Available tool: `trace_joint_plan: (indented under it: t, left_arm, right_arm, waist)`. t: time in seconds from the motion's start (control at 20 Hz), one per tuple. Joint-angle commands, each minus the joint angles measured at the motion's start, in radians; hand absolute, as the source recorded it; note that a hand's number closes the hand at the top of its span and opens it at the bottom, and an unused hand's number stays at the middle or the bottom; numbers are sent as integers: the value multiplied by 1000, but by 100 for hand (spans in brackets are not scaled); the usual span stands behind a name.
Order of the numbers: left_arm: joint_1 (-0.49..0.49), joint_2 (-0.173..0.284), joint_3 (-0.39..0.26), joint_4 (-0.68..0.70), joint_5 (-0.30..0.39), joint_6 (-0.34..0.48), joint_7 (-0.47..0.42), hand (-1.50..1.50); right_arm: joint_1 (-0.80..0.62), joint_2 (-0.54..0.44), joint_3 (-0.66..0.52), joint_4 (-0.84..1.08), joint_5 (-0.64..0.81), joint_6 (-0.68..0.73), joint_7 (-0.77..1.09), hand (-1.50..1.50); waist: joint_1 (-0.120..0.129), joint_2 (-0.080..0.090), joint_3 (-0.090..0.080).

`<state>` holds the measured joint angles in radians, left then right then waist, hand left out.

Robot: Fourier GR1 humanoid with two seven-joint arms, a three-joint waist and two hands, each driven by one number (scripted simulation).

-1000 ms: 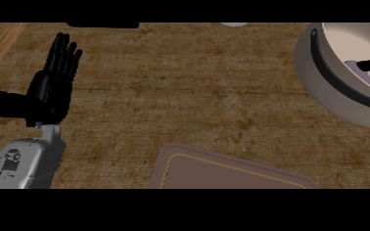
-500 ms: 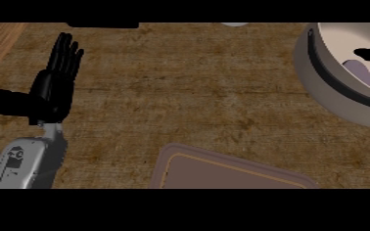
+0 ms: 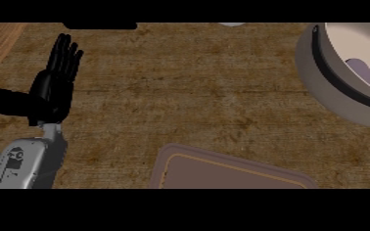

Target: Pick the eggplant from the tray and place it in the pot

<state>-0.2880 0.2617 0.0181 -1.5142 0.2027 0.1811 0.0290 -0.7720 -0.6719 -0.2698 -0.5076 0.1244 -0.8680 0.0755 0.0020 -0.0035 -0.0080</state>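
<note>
Head view looked steeply down on a brown table (image 3: pixel 188 103). At the left, the left hand (image 3: pixel 56 85) stood open with its fingers straight and pointing up, holding nothing, resting above its grey forearm (image 3: pixel 29 164). The right hand showed nowhere, so its state could not be told.

A tray (image 3: pixel 180 169) lay at the lower edge, middle to right, and the part of it in view carried nothing. At the right edge sat the pot (image 3: pixel 318 85), only partly in view, with a pale interior. Inside it, at the far right, lay a pale purplish shape (image 3: pixel 360 68) that may have been the eggplant, though too little of it showed to be sure. No eggplant appeared on the tray or the table.

Judged from this layout, the placing step seemed done or nearly so: the tray looked cleared and something purple rested in the pot. If that shape was indeed the eggplant, little was left but to keep both hands clear of the pot. If it was not, the next move would call for finding the eggplant outside this view before any reach, since nothing graspable lay near the left hand.
</note>
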Motion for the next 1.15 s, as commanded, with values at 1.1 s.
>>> trace_joint_plan:
  t: [1.1]
  left_arm:
    - [72, -29, 35, -76, -32, -46, 24, 0]
  right_arm:
    - [752, 20, -415, -566, -353, 226, -287, -150]
  waist:
    - [-4, 3, 8]
